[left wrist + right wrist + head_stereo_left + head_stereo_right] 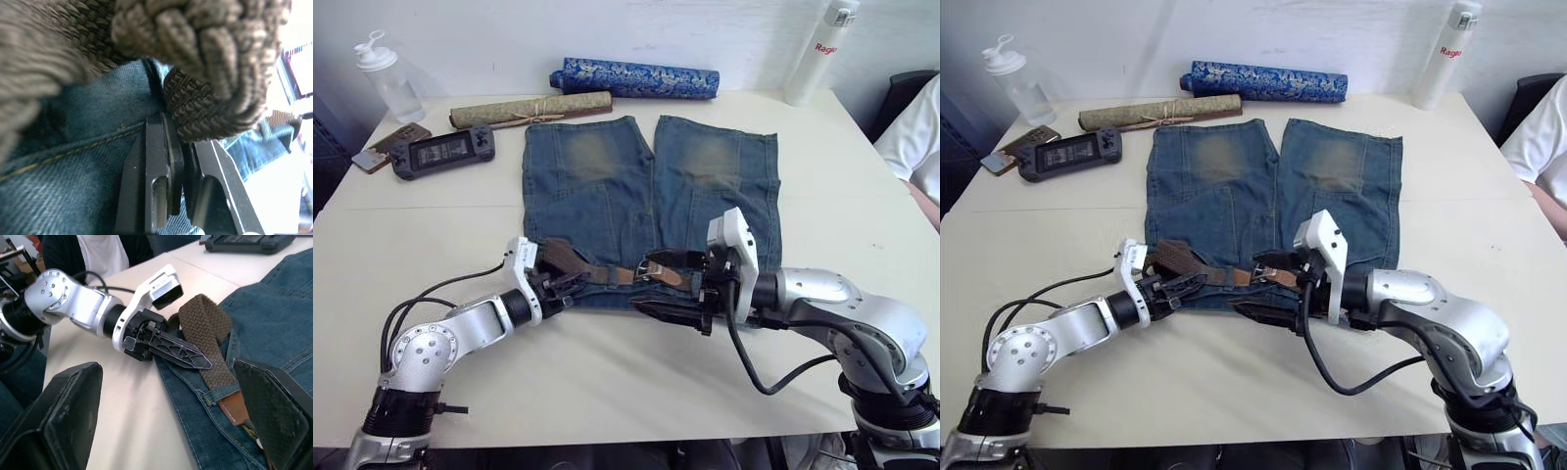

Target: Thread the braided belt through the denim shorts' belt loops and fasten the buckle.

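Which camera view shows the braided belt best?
The left eye view: the belt lies along the shorts' waistband end to end. The right wrist view shows its woven loop and tan tip; the left wrist view, close weave.

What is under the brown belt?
The belt lies on the waistband of the blue shorts, which rest on the table. The denim right beneath the strap is covered, so any loops there cannot be seen.
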Robot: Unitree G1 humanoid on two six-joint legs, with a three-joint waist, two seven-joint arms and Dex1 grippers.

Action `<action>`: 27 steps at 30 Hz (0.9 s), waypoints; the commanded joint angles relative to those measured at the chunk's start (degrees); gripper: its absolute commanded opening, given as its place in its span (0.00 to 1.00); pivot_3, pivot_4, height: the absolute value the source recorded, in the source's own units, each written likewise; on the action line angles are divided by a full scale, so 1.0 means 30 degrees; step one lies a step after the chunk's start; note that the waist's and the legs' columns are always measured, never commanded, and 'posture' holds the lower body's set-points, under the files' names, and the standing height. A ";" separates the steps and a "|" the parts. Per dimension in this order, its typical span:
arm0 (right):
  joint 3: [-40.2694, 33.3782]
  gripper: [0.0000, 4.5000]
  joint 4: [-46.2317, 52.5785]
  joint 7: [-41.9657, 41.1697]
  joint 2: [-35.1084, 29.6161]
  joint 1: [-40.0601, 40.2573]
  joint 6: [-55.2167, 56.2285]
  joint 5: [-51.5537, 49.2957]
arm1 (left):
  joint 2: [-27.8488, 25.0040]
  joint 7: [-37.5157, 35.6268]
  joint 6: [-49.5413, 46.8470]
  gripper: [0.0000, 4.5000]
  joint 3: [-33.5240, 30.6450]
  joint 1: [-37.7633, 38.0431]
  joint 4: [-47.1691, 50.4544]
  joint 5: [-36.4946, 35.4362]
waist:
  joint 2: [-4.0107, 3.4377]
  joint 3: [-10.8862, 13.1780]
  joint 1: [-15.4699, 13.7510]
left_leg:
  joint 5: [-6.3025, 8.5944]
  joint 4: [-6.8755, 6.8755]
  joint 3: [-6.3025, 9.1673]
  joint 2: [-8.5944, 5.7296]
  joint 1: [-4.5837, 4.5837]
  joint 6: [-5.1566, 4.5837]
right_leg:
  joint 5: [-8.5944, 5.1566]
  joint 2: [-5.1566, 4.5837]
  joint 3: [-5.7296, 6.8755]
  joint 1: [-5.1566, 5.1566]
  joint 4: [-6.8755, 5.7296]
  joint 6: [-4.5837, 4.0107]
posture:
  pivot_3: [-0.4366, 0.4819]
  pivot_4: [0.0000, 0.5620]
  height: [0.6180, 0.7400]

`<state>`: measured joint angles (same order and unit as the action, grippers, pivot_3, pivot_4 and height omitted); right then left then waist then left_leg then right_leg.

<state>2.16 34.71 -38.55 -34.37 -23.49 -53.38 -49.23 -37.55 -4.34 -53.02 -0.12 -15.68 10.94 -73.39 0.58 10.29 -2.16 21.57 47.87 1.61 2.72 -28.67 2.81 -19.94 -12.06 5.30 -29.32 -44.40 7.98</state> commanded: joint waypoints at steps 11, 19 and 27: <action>0.4469 0.99 -0.1605 0.0562 -0.0433 0.0603 1.0473 1.1375 | 0.0817 -0.8249 0.0448 0.00 0.1663 -0.2001 -0.1961 0.6382 | -0.0007 0.0006 -0.0012 | -0.0129 -0.0286 -0.0004 0.0001 0.0190 0.0117 | 0.0246 0.0023 0.0053 0.0233 0.0375 0.0284 | 0.48 0.27 0.22; 0.4980 0.99 -0.3579 0.0212 -0.0245 0.1693 1.5544 1.4981 | 0.0602 -1.2498 0.2858 0.00 0.3825 -0.2026 -0.1779 1.0562 | -0.0009 0.0007 -0.0009 | -0.0171 -0.0301 -0.0035 0.0000 0.0159 0.0196 | 0.0344 0.0024 0.0051 0.0251 0.0507 0.0426 | 0.48 0.27 0.22; 0.3887 0.99 -0.2706 -0.1480 -0.1638 0.3270 1.7617 1.5285 | 0.1249 -1.4824 0.3518 0.00 0.4189 -0.3469 -0.3910 1.2663 | -0.0009 0.0007 -0.0130 | -0.0145 -0.0302 -0.0036 0.0001 0.0160 0.0145 | 0.0363 0.0024 0.0056 0.0263 0.0515 0.0455 | 0.48 0.27 0.22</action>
<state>16.38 23.77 -42.04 -38.10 -14.33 -3.00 -3.75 -34.11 -47.54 -41.93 10.23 -26.76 -0.34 -37.60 0.55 10.31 -2.55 21.14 46.96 1.51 2.72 -28.19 3.24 -18.85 -11.99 5.47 -28.53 -42.85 9.35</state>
